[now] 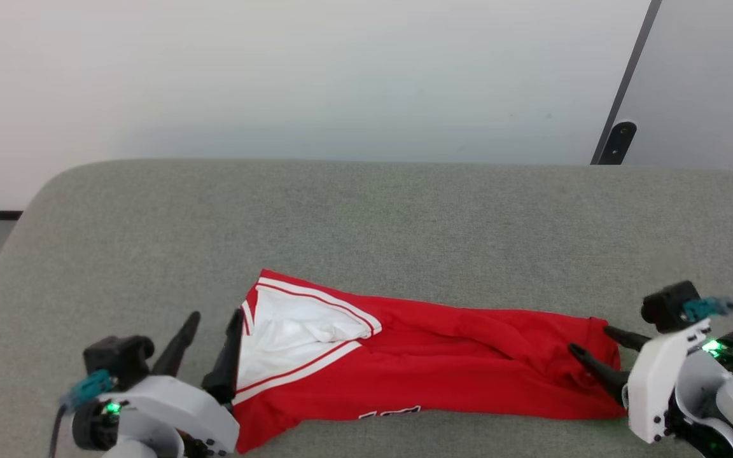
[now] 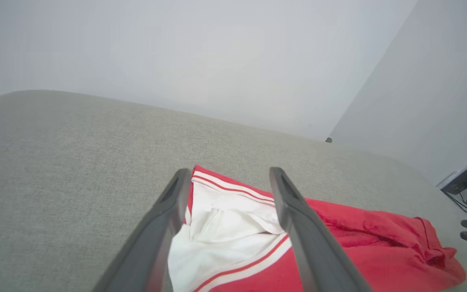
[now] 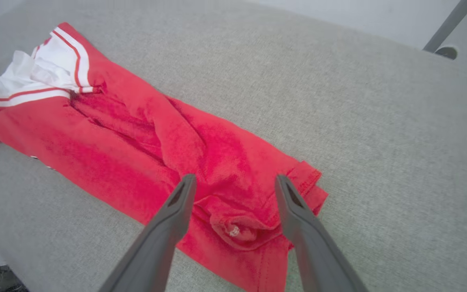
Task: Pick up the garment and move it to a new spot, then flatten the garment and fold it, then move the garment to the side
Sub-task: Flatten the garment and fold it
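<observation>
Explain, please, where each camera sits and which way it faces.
Head view: on the head, facing forward and down at the red jersey on the grey padded surface; both open jaws at lower corners.
Left wrist view: on the left wrist, facing along its open jaws over the white sleeve.
Right wrist view: on the right wrist, facing along its open jaws at the red hem.
Both wrist views share the jersey.

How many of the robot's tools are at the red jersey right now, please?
2. The left tool, open, is at the white-sleeved end of the small red fabric jersey; the right tool, open, is well above its bunched red end on the grey fabric cushion.
</observation>
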`<state>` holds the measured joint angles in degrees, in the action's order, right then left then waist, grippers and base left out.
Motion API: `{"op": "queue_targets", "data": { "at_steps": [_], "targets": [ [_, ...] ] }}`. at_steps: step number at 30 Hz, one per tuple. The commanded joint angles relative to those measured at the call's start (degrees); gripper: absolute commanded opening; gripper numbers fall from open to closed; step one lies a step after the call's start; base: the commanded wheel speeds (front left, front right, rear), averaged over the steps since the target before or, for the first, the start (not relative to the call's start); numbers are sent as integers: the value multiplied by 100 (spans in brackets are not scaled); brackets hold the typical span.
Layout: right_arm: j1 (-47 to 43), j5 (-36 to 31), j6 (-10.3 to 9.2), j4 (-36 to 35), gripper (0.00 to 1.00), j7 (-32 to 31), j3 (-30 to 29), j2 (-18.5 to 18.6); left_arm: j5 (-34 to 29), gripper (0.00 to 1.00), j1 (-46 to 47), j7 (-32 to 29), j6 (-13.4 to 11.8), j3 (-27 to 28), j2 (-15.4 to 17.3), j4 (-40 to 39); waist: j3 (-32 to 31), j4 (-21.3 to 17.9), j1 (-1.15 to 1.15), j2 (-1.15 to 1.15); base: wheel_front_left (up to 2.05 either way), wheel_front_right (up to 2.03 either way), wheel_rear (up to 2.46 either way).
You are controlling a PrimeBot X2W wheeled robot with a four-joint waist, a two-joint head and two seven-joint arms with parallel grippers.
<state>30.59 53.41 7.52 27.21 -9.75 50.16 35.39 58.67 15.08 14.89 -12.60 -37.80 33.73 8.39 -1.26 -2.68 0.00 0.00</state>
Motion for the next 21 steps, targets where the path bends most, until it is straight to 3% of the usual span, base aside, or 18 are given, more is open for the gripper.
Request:
{"op": "queue_targets", "data": {
  "at_steps": [1, 5, 11, 14, 21],
  "targets": [
    [-186, -169, -7, -117, 100, 378, -100, 55, -334, 100, -259, 30, 49, 384, -186, -70, -21, -14, 0, 0, 0, 0, 0],
    [-457, -543, -7, -225, 100, 1208, -387, 120, -1063, 100, -779, 28, 183, 1219, -643, -201, -30, -56, 0, 0, 0, 0, 0],
    [-952, -1225, -7, -254, 100, 2258, -1081, -4, -2159, 100, -1371, 29, 669, 2119, -1337, -331, -43, -174, 0, 0, 0, 0, 0],
    [-1268, -1577, -7, -338, 100, 2443, -1643, -139, -2789, 100, -1526, 30, 957, 2493, -1617, -446, -56, -228, 0, 0, 0, 0, 0],
    [-2115, -2517, -7, -849, 100, 2494, -3080, -629, -3600, 100, -1873, 22, 1548, 3165, -2277, -339, -30, -463, 0, 0, 0, 0, 0]
  ]
}}
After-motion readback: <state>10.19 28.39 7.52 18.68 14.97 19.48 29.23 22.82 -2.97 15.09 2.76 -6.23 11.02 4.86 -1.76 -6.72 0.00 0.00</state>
